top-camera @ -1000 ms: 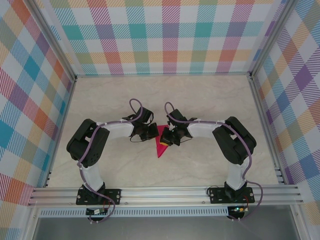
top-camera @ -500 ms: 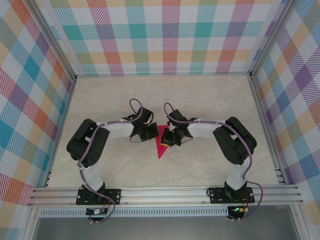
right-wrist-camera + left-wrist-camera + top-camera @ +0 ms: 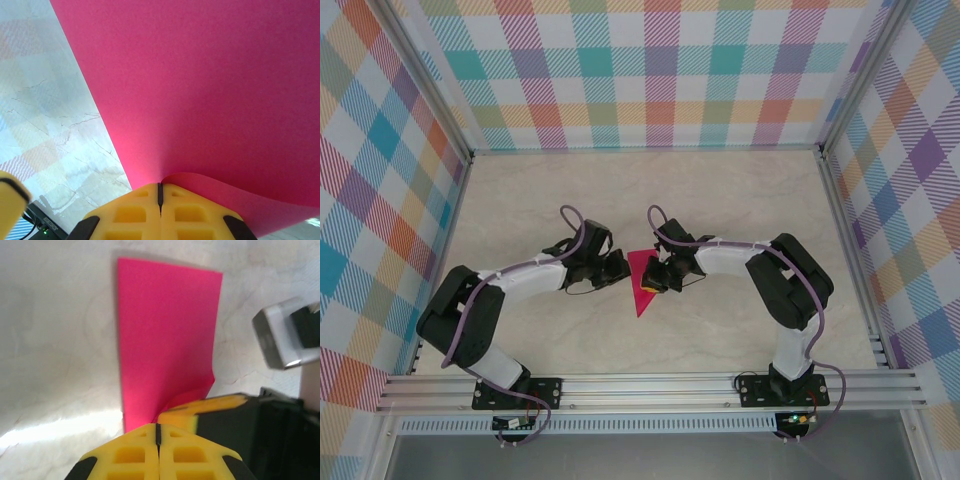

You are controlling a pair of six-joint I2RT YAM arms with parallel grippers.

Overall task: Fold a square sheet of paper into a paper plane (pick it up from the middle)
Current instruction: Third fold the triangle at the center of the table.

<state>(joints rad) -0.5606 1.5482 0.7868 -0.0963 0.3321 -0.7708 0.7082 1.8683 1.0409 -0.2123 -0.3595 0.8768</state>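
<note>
The magenta-pink sheet of paper lies mid-table, folded into a narrow shape whose point faces the near edge. It is flat and straight-edged in the left wrist view. My right gripper is shut, and its tips press on the paper where a flap curls up beside them. My left gripper is shut too and sits just left of the paper's upper edge. No paper shows between its tips. The right gripper's yellow finger lies over the lifted flap.
The marble tabletop is walled by plaid panels on three sides. An aluminium rail runs along the near edge by both arm bases. The right wrist's grey housing hangs close to my left gripper.
My left arm has swung back to the left and its gripper has drawn a little off the paper. The right gripper and the paper have stayed put.
</note>
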